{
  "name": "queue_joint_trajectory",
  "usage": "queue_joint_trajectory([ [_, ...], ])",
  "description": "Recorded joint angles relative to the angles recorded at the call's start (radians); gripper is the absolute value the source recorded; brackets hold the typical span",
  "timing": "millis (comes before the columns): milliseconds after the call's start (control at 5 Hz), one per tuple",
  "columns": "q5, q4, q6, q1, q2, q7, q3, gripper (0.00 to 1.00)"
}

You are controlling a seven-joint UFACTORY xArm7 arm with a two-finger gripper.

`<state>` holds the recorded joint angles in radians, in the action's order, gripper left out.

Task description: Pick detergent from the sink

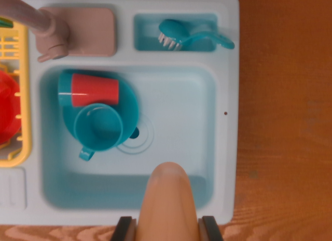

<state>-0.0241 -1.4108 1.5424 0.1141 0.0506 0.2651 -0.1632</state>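
Observation:
A tan-orange detergent bottle [168,197] with a rounded top fills the bottom centre of the wrist view. It sits between my gripper's [167,229] two dark fingers [123,229], which press against its sides. The bottle hangs over the near edge of the light blue sink basin [181,101]. Its lower part is hidden below the frame.
In the basin's left half a teal plate [132,103] carries a red cup [93,90] on its side and a teal mug [98,128]. A teal brush [189,37] lies in the small back compartment. There is a pink faucet [57,30] at back left, a yellow rack [15,95] at left and a wooden table [285,121] at right.

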Motion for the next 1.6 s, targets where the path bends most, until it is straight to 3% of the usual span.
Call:
queue_joint_trajectory([
  [200,0.0000,0.000,0.000,0.0000,0.000,0.000,0.000,1.00],
  [400,-0.0011,-0.026,0.033,-0.0004,0.007,-0.001,0.000,1.00],
  [600,-0.0011,-0.026,0.033,-0.0004,0.007,-0.001,0.000,1.00],
  [800,-0.0021,-0.049,0.062,-0.0008,0.013,-0.001,0.000,1.00],
  [1600,-0.0036,-0.082,0.104,-0.0013,0.022,-0.002,0.001,1.00],
])
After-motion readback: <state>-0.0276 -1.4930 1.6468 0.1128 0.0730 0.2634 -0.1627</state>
